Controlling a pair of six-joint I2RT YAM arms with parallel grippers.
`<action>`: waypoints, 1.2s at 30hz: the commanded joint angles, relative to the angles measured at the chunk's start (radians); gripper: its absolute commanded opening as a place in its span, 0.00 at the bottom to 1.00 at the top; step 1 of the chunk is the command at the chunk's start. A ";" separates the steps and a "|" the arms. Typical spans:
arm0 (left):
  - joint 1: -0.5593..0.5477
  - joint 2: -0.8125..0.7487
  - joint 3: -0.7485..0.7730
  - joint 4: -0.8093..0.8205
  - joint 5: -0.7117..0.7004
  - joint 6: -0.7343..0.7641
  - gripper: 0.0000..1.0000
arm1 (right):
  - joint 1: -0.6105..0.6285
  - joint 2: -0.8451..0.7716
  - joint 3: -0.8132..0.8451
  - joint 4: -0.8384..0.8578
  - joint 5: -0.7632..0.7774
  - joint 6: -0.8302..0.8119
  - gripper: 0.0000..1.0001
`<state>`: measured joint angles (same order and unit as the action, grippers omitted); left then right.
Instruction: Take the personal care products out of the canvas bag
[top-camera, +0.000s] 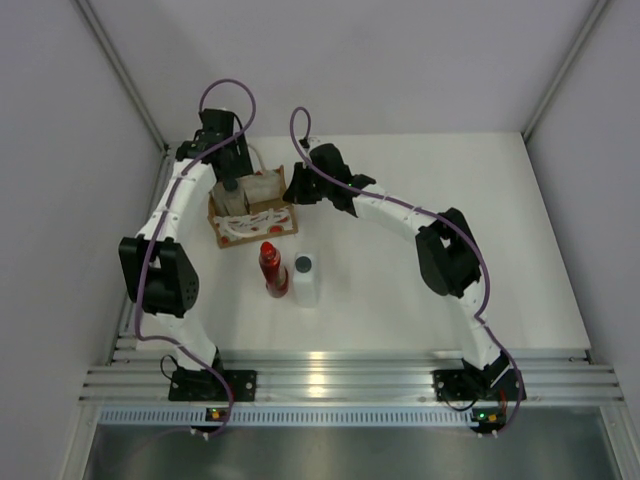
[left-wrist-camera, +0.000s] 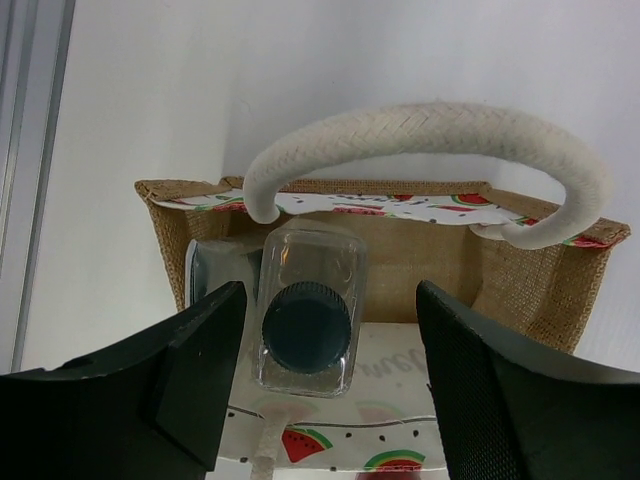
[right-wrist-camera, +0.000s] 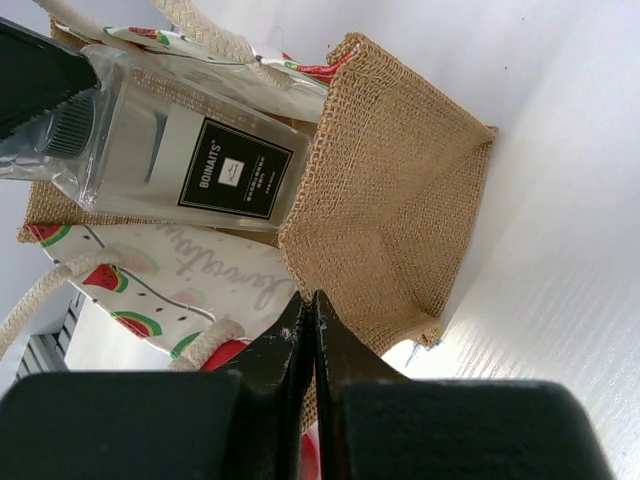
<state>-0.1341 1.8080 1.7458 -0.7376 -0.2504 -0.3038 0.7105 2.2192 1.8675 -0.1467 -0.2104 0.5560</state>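
Tan canvas bag (left-wrist-camera: 520, 290); clear bottle (left-wrist-camera: 308, 312) inside, flanked by left gripper (left-wrist-camera: 330, 290)

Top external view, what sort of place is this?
Probably a robot lab test cell: plain white walls box in a white table, and an aluminium rail carries the left arm and right arm.

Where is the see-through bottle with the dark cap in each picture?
Top external: the see-through bottle is upper left, inside the canvas bag, mostly hidden.
Left wrist: centre, cap facing the camera, between the left gripper's open fingers.
Right wrist: upper left, label showing.
Shared landmark: the canvas bag, seen in all three views.
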 joint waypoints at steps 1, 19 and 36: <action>0.001 0.017 0.038 -0.031 -0.001 0.020 0.73 | -0.019 -0.003 0.024 -0.053 0.014 -0.034 0.00; -0.001 0.083 0.004 -0.049 0.045 -0.009 0.71 | -0.019 0.002 0.027 -0.053 0.008 -0.028 0.00; -0.015 0.129 -0.026 -0.048 0.039 -0.037 0.66 | -0.019 0.010 0.035 -0.053 0.005 -0.024 0.00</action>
<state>-0.1402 1.9266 1.7355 -0.7799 -0.2283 -0.3172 0.7105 2.2192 1.8687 -0.1471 -0.2123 0.5510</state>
